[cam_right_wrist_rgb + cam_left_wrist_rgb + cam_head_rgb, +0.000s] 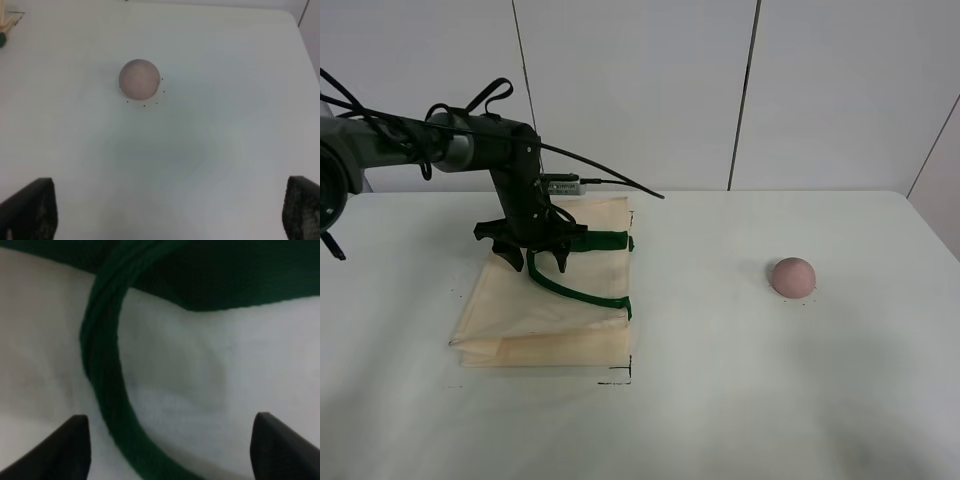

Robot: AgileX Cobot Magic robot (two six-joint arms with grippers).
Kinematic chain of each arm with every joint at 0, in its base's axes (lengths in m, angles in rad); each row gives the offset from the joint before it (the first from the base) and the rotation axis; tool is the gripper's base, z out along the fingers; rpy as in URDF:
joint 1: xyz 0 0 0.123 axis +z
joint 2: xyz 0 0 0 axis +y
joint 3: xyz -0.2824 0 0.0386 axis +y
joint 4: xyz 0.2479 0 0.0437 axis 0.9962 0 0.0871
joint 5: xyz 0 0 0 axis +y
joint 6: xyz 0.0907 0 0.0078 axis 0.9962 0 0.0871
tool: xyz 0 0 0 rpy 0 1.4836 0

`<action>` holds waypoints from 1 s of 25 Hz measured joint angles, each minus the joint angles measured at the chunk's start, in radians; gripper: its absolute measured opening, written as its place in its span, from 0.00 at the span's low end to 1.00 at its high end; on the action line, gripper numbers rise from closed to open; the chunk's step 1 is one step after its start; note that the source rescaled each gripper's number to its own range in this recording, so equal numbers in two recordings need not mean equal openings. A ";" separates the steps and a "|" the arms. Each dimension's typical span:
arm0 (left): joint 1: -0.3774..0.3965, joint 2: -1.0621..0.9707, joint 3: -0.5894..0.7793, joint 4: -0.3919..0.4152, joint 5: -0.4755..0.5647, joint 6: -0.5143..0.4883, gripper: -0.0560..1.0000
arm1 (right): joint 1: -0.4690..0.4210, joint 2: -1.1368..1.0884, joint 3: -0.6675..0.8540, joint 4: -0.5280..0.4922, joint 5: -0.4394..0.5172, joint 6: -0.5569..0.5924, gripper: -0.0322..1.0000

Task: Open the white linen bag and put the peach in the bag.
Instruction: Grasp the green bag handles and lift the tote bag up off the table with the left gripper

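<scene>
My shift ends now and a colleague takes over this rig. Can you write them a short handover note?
Left gripper: open and holding nothing. It is low over the white linen bag, with the green handle running between its fingertips.
Right gripper: open and empty, above the table. It faces the peach but is well short of it.
Things: the bag lies flat on the left side of the table. The peach sits alone on the right side.
Done: nothing is gripped yet, and the bag is not open.
Left: grasp the handle, open the bag, pick up the peach and put it inside.
</scene>
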 joint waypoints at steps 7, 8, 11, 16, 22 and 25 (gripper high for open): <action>0.000 0.029 0.000 0.009 -0.025 -0.001 0.97 | 0.000 0.000 0.000 0.000 0.000 0.000 1.00; 0.000 0.029 0.000 0.009 -0.030 -0.001 0.97 | 0.000 0.000 0.000 0.000 0.000 0.000 1.00; 0.000 0.029 0.000 0.009 -0.047 -0.001 0.97 | 0.000 0.000 0.000 0.001 0.000 0.000 1.00; 0.000 0.029 0.000 0.009 -0.061 -0.001 0.97 | 0.000 0.000 0.000 0.002 0.000 0.000 1.00; 0.000 0.029 0.000 0.012 -0.073 -0.001 0.96 | 0.000 0.000 0.000 0.002 0.000 0.000 1.00; 0.000 0.029 0.000 0.012 -0.075 -0.001 0.96 | 0.000 0.000 0.000 0.002 0.000 0.000 1.00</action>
